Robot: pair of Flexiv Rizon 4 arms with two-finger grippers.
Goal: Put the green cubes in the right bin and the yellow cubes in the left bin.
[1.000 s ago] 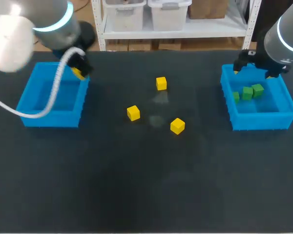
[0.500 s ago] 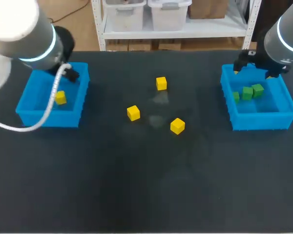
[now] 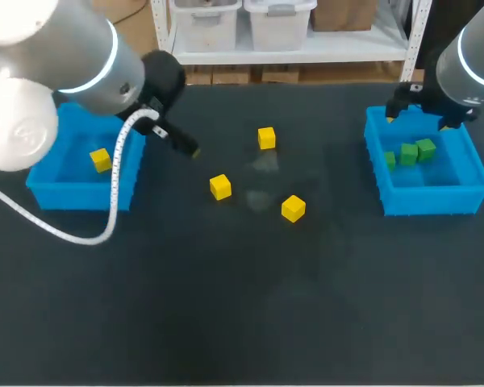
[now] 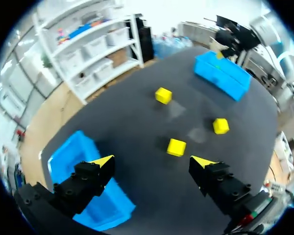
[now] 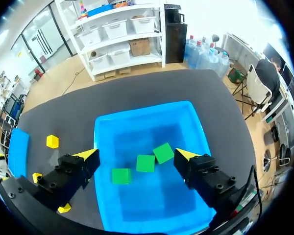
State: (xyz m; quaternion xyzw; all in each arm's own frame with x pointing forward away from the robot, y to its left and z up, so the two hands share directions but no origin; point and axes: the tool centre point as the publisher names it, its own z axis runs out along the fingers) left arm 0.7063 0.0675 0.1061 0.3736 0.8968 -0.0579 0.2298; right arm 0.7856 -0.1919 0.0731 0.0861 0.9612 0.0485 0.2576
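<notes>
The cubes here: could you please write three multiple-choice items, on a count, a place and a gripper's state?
1. How many yellow cubes lie loose on the table? A) two B) three C) four
2. Where are the green cubes? A) on the table B) in the right bin C) stacked on a yellow cube
3. What state is the left gripper in? A) open and empty B) shut on a yellow cube C) shut on a green cube

1 B: three sit on the dark top.
2 B: all lie inside its blue walls.
3 A: it stands wide apart, holding nothing.
</notes>
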